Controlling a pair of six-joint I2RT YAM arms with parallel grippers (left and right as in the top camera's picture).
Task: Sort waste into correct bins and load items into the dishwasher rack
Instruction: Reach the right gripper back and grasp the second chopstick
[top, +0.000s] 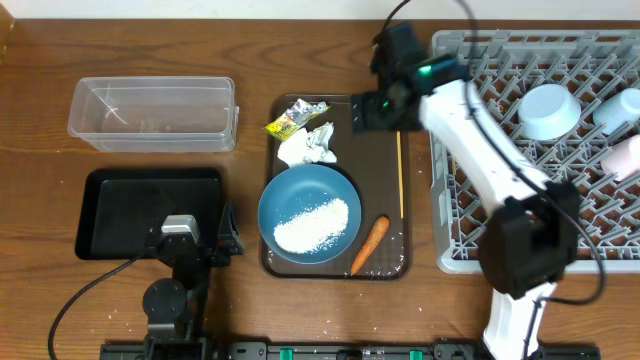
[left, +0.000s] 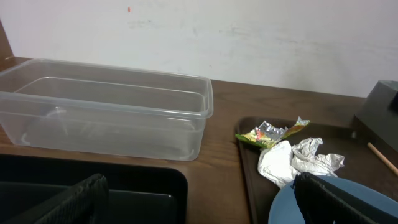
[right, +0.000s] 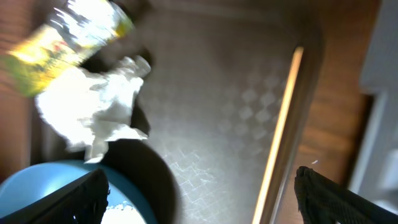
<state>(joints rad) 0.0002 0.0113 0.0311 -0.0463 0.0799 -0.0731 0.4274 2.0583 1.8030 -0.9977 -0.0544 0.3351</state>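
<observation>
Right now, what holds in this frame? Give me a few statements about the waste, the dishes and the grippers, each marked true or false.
1. The carrot lies on the brown tray beside the blue plate. True.
2. The rice is in the clear tub. False: it sits on the blue plate.
3. The light-blue bowl is in the dishwasher rack. True.
4. The right gripper holds the tissue. False: its jaws are open and empty, and the tissue lies on the brown tray.

Even bright light; right wrist view motion-blurred, esp. wrapper (right: 68, 37); others sharp.
</observation>
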